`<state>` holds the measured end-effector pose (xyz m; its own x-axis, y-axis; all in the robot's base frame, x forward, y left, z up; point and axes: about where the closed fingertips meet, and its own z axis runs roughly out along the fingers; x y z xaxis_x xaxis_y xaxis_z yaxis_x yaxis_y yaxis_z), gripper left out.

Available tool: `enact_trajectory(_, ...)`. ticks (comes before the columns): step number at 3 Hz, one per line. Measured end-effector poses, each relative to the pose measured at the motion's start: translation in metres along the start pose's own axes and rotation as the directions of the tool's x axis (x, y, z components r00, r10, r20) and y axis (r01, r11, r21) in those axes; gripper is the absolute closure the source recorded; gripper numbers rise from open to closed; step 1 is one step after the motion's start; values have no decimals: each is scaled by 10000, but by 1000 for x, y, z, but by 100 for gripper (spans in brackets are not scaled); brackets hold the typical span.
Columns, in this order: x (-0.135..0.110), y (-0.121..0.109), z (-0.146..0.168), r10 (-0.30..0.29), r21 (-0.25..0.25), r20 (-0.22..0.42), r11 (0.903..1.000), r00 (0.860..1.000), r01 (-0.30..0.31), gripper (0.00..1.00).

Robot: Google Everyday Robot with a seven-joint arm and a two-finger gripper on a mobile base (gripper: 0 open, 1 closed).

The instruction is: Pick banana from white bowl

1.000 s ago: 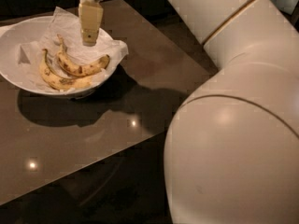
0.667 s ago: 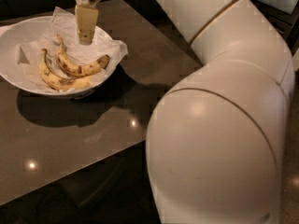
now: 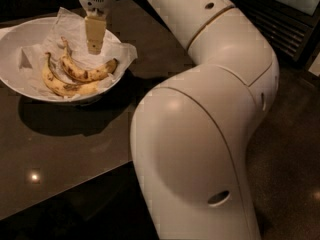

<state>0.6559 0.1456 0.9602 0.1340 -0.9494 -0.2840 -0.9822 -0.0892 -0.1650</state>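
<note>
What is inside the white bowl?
Crumpled paper, a speckled banana and a paler banana beside it; the hand hangs above them. The paper hides the bottom of the bowl.

We saw a glossy wide white bowl point(image 3: 15, 44), its crumpled matt white paper lining point(image 3: 70, 26) and a polished dark tabletop point(image 3: 75, 144). The matt cream plastic gripper point(image 3: 94, 48) hung at twelve o'clock of the smooth-skinned speckled yellow banana point(image 3: 85, 74).

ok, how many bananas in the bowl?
2. The speckled banana lies at the bowl's right side, under the pincer; the paler banana lies beside it, nearer the front rim. The paper could hide more.
</note>
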Motion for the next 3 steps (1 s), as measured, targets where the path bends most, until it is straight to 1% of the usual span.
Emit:
enact_trajectory(1,1,-8,24,133,-304,-91,9994,9999,-135,43)
enact_trajectory(2,-7,-12,45,-37,-556,-287,9985,9996,21,43)
enact_trajectory(3,-19,-13,56,-390,-631,-501,9974,9980,358,43)
